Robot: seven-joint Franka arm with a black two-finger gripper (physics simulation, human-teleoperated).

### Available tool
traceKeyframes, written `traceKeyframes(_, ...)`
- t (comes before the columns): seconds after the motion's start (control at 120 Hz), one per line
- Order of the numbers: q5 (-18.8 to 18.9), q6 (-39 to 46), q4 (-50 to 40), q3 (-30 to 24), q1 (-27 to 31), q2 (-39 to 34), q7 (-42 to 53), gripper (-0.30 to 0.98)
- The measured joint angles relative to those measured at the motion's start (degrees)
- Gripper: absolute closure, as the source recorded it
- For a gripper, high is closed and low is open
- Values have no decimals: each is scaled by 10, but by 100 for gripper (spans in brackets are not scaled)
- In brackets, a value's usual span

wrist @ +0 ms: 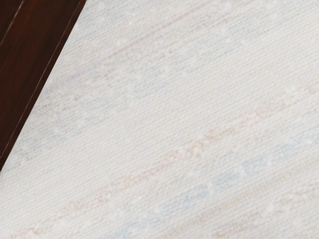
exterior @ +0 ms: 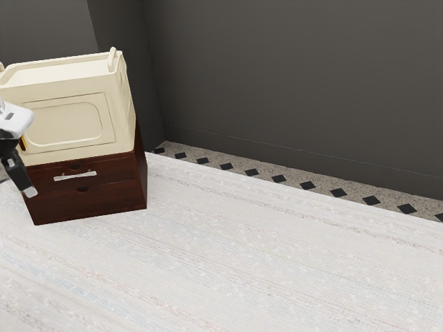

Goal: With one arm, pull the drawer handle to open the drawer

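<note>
the gripper (exterior: 21, 178) is at the exterior view's left edge, tilted, its lower end in front of the near-left part of the brown cabinet (exterior: 142, 183) as that view shows it. whether the fingers are wide or narrow, i cannot tell. the silver handle (exterior: 75, 176) is apart from the gripper, toward the exterior view's right. it is a slim bar, set across the front of the upper drawer (exterior: 114, 173), and it runs nearly level. the drawer looks closed, its front about flush with the wood below. there is a small dark notch just above the handle and another below it.

a cream box (exterior: 124, 104) sits on top of the cabinet, with a raised panel on its front and an upright loop at a top corner. the cabinet stands on the pale, striped desk (exterior: 242, 263). in the wrist view, dark wood meets the desk along a straight, slanting edge.
</note>
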Motion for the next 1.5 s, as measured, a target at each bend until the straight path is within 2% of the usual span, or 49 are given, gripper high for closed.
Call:
traceKeyframes(0.292, -10, 176, 38, -12, 3, 156, 162, 0)
traceKeyframes(0.5, -11, 232, 100, -8, 10, 267, 238, 0)
traceKeyframes(0.675, -12, 256, 132, -1, 14, 321, 280, 0)
traceKeyframes(0.875, -8, 273, 142, 0, 18, 345, 286, 0)
traceKeyframes(1.0, 54, 279, 145, 1, 5, 347, 264, 0)
traceKeyframes(1.125, 83, 278, 146, 1, 3, 351, 235, 0)
traceKeyframes(1.292, 95, 277, 159, 12, 9, 376, 196, 0)
traceKeyframes(1.5, 105, 277, 173, 12, -14, 390, 153, 0)
